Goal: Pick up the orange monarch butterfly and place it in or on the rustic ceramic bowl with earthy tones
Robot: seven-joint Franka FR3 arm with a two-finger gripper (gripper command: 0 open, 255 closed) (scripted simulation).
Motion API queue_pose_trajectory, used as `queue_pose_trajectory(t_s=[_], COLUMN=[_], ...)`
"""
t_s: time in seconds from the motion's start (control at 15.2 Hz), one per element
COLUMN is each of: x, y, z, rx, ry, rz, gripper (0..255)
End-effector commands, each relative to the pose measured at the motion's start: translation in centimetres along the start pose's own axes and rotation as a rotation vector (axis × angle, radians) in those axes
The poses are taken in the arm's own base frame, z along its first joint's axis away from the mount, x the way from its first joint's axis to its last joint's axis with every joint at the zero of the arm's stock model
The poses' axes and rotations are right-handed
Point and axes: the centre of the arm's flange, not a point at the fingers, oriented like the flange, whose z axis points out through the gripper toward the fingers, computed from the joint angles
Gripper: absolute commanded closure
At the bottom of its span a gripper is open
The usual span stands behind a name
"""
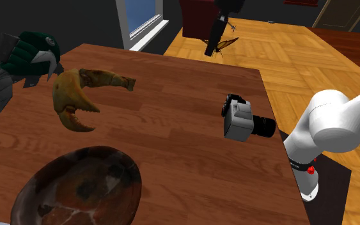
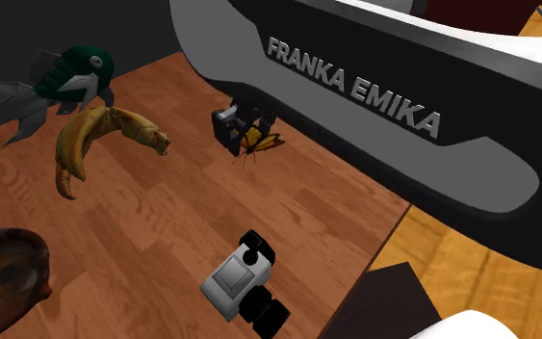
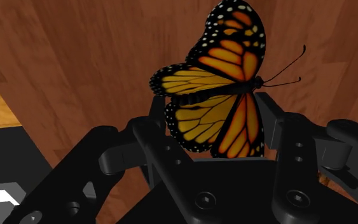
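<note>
The orange and black monarch butterfly [image 3: 219,95] sits clasped between the two black fingers of my gripper [image 3: 212,124]. In the shoulder view the gripper [image 1: 218,39] hangs in the air over the table's far right corner, and the butterfly [image 1: 223,45] is at its tip, off the wood. The second exterior view shows the same butterfly [image 2: 262,143] under the hand [image 2: 238,126], above the tabletop. The brown mottled bowl [image 1: 128,174] stands at the table's near left corner, far from the gripper, and appears at the lower left as a dark bowl [image 2: 36,256].
A large crab claw [image 1: 76,96] and a green fish figure [image 1: 32,54] lie between the gripper and the bowl, toward the shoulder view's left. A grey and black camera [image 1: 243,120] lies near the table's right edge. Wooden floor lies beyond the table.
</note>
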Motion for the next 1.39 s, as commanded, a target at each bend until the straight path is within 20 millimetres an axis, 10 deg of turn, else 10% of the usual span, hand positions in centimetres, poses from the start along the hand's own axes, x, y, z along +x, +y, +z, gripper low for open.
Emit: queue_pose_trajectory(t_s=[0.0,1.32], x=[1.0,10.6], y=[-2.1,-26.4], z=[0.3,4.1], rx=[0.0,0.0], ry=[0.0,0.0], rz=[0.0,0.0], gripper=[255,255])
